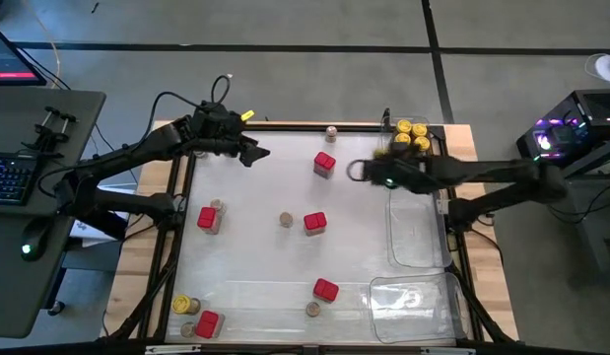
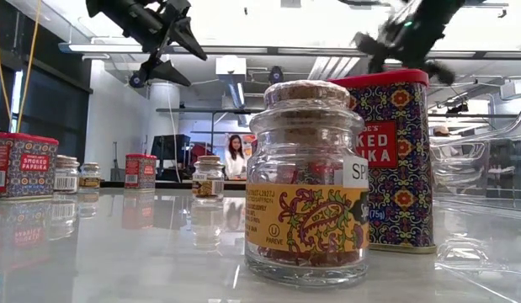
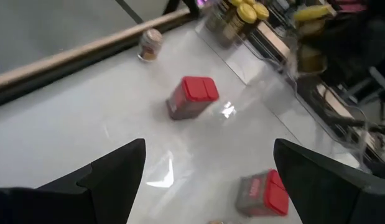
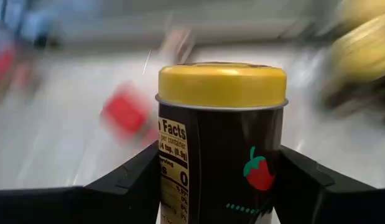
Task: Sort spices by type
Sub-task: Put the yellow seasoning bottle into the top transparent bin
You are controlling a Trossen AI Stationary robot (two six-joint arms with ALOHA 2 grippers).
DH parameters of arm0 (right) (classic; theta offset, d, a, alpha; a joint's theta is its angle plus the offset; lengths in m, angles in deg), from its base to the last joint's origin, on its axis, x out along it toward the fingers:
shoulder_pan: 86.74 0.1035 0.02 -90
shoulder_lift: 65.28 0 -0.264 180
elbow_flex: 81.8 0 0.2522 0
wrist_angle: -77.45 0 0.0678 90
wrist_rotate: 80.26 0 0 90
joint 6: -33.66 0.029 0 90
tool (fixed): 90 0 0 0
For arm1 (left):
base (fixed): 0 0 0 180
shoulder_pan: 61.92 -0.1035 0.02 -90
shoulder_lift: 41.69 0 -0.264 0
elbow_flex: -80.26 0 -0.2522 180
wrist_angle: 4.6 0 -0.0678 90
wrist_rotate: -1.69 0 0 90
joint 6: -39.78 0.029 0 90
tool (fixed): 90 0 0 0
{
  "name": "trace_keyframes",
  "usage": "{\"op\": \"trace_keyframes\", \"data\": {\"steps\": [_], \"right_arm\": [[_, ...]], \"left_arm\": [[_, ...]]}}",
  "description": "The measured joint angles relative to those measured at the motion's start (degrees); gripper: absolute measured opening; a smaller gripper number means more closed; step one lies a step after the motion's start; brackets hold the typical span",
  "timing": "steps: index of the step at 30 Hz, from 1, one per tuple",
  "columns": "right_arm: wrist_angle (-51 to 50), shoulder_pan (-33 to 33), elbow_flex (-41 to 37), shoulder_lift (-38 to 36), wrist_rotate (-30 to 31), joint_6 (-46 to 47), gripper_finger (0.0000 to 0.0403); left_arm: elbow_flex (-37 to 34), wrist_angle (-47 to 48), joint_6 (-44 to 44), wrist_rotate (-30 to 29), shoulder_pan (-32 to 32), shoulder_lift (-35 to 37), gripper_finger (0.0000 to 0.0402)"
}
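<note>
Between right jaws point(image 4: 220, 180): yellow-lidded jar point(image 4: 221, 137); red tin point(image 4: 125, 113) beyond.

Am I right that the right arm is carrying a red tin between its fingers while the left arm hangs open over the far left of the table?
Not quite. The right gripper holds a yellow-lidded jar, not a red tin; the right wrist view shows it clearly between the fingers. The rest stands: the left gripper is open and empty at the far left.
</note>
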Motion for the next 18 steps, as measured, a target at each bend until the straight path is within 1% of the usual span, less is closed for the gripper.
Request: {"op": "trace_keyframes", "data": {"steps": [1,3,5,7,10,12,13,15,18], "right_arm": [[-0.96,0.70,-0.77,-1.23,5.16,2.08,0.0227],[-0.18,1.34,-2.51,-2.61,12.31,3.80,0.0227],[2.69,1.26,-4.05,-2.47,16.66,2.58,0.0227],[9.22,1.17,-5.18,-1.40,18.89,-1.05,0.0227],[22.47,1.21,-5.67,1.35,19.06,-12.53,0.0227],[31.50,1.21,-5.05,3.50,16.63,-22.73,0.0227],[35.83,1.21,-4.47,4.41,14.64,-28.29,0.0227],[41.00,1.21,-2.71,6.19,11.97,-37.25,0.0227],[42.43,1.21,0.75,8.39,9.67,-44.78,0.0227]], "left_arm": [[0.00,-0.67,0.00,-0.96,0.00,0.00,0.0341],[0.00,-2.38,-0.01,-2.14,0.00,0.00,0.0341],[0.00,-5.25,-0.04,-3.57,0.00,0.00,0.0341],[0.00,-10.33,-0.46,-5.55,0.00,-0.06,0.0341],[0.24,-19.69,-1.54,-5.64,-0.35,-1.56,0.0341],[2.65,-21.31,-1.52,-2.82,-0.97,-4.04,0.0341],[4.62,-21.25,-1.11,-0.53,-1.21,-5.75,0.0341],[8.94,-17.80,1.01,5.47,-1.55,-9.60,0.0341],[16.10,-10.47,7.39,12.88,-1.22,-15.89,0.0341]]}}
